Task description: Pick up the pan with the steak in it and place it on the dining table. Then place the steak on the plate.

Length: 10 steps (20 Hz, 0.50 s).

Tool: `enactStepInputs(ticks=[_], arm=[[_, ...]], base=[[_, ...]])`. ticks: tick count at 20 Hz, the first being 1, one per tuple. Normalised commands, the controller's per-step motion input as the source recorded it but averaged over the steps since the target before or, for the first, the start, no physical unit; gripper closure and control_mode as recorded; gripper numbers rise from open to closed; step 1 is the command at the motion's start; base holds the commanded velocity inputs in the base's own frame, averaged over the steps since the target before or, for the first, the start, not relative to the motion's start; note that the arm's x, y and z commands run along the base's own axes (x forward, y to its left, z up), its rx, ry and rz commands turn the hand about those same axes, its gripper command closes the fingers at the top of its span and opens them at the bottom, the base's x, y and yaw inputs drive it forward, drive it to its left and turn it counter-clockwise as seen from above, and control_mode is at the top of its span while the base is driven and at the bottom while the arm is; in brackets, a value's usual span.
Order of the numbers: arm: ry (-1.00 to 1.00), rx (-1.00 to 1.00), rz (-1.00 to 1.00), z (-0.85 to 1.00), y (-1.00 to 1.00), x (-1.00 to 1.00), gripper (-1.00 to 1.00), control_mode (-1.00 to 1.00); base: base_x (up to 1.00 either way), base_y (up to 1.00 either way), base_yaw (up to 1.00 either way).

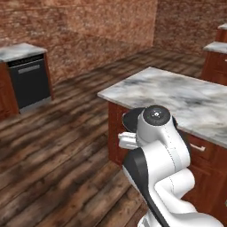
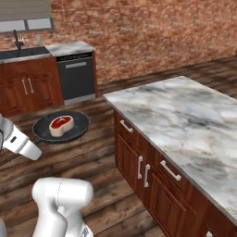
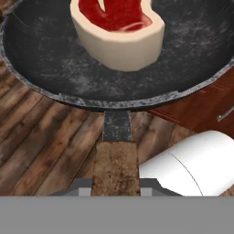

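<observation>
Brick walls and dark plank floor all round, you're looking at a kitchen with a marble-topped island [image 2: 185, 120] with drawers filling the right half of the right base frame and the right side of the left base frame. Black dishwasher [image 2: 76, 76] sits upper left in the right base frame, next to a sink counter [image 2: 25, 53] in the far upper-left corner. Pan [image 2: 61, 126] is in the air above the floor, left of centre in the right base frame, clear of the island's near corner. Steak [image 2: 61, 125] lies inside the pan, about centred, red side up. In the hand view you see the pan bowl across the top, steak [image 3: 119, 32] at top centre, and the wooden handle [image 3: 115, 169] running straight down to the bottom centre, where the jaws [image 3: 115, 189] are clamped on it. White arm [image 1: 164, 168] takes up the lower right of the left base frame.
</observation>
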Motion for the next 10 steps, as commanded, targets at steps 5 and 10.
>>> enactStepInputs(ticks=[5,10], arm=[[0.0,0.0,0.0,0.0,0.0,0.0,1.0,1.0],[0.0,0.0,0.0,0.0,0.0,0.0,1.0,1.0]], base=[[0.0,-0.01,-0.49],[0.0,0.0,-0.5]])
